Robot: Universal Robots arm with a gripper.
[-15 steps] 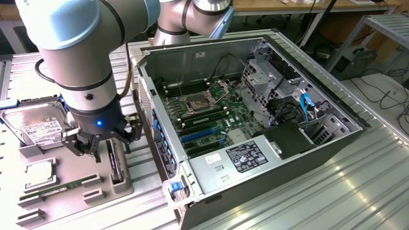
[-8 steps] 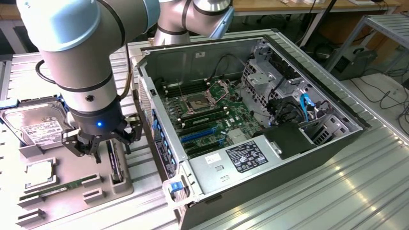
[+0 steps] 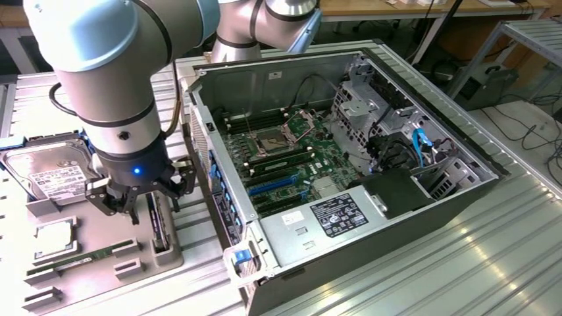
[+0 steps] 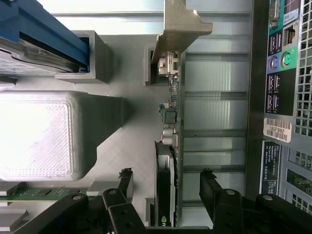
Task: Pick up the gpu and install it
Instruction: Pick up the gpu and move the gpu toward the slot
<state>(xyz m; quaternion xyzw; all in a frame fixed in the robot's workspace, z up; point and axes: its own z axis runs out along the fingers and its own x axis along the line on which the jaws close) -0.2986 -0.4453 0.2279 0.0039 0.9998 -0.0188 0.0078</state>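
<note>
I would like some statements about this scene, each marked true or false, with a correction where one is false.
1. The gpu stands on its edge in the gray tray. True.
2. The gripper is shut on the gpu. False: its jaws are open, with one finger at each side of the card.
3. The hard drive lies inside the computer case. False: it sits outside the case, toward the exterior view's left.
4. The case is open and the motherboard is exposed. True.
</note>
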